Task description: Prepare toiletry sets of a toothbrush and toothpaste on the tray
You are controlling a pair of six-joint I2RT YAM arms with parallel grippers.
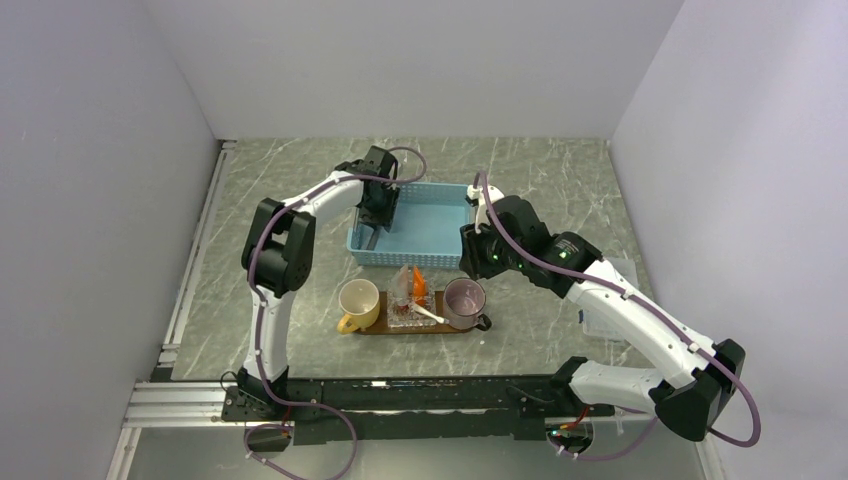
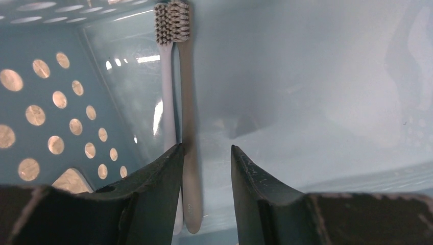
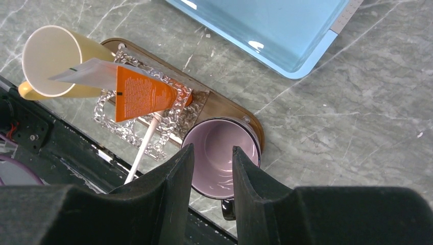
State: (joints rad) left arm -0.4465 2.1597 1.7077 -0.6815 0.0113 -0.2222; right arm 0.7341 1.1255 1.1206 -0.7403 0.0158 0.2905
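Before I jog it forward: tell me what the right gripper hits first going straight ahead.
Most likely the purple mug: its open mouth lies directly in line between the open fingers of the right gripper. Its rim is still some way off, roughly a hand's width below the fingers.

A purple mug stands right under the right gripper; to the gripper's left lies a clear patterned glass dish, and beyond it a yellow mug. A light-blue plastic basket sits ahead of this gripper on the grey marbled table, its perforated wall left of the left gripper.
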